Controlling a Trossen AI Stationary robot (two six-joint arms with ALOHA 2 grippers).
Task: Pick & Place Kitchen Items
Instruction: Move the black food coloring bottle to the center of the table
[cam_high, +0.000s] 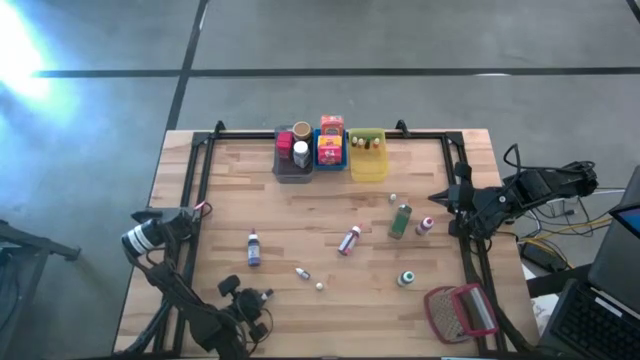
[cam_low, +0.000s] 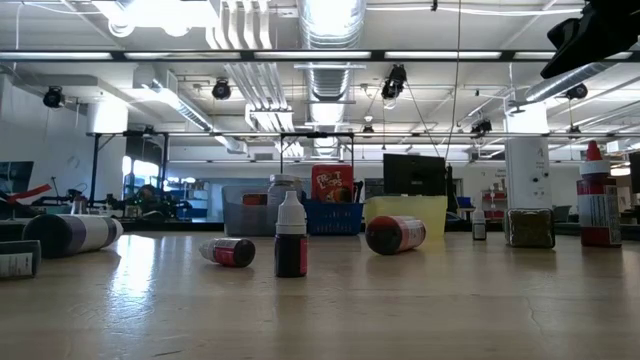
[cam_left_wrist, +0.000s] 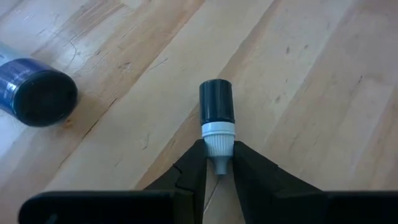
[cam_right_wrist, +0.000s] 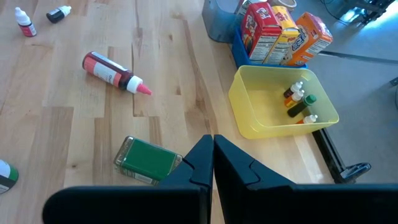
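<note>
Small groceries lie scattered on the wooden table (cam_high: 300, 215): a blue bottle (cam_high: 253, 248), a red bottle with a pink tip (cam_high: 349, 240), a green bottle (cam_high: 400, 220) and tiny capped bottles (cam_high: 302, 272). My left gripper (cam_high: 266, 297) is near the table's near edge, shut on a tiny black bottle with a white cap (cam_left_wrist: 217, 109). The blue bottle (cam_left_wrist: 37, 90) lies on its side beside it. My right gripper (cam_high: 435, 197) hangs shut above the table's right part. In its wrist view the shut fingers (cam_right_wrist: 212, 146) are over the green bottle (cam_right_wrist: 148, 160), apart from it. My left gripper pinches the tiny bottle by the narrow tip of its white cap (cam_left_wrist: 220, 163), between the free ends of its two fingers. The bottle's black body (cam_left_wrist: 216, 102) points away from the fingers, in line with them. I cannot tell whether it rests on the table.
At the far edge stand a grey bin (cam_high: 292, 165) with jars, a blue bin (cam_high: 330, 150) with orange and yellow boxes, and a yellow bin (cam_high: 368, 155) with tiny bottles (cam_right_wrist: 298, 102). A red-framed mesh object (cam_high: 460, 312) lies at the near right corner. Black rails (cam_high: 200, 200) run along the table's sides.
</note>
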